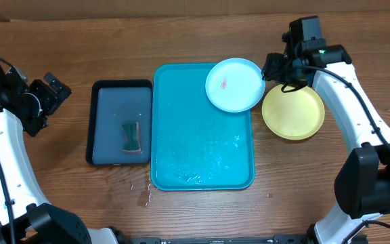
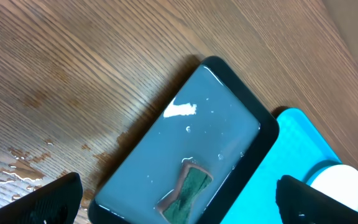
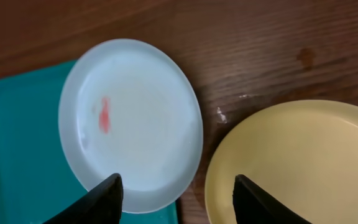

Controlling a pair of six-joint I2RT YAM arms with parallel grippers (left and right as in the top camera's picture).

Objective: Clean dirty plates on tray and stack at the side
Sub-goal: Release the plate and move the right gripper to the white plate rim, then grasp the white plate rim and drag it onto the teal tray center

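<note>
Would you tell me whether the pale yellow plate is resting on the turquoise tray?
No, the pale yellow plate lies on the wooden table to the right of the turquoise tray, outside its rim.

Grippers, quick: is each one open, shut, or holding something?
Left gripper: open wide, holding nothing.
Right gripper: open, fingers apart over the edge of the blue plate, gripping nothing.

The wooden table [image 1: 59,41] carries a dark tray [image 1: 114,108], the turquoise tray [image 1: 195,149], a yellow plate [image 1: 294,114] and seemingly spilled water [image 2: 23,176].
</note>
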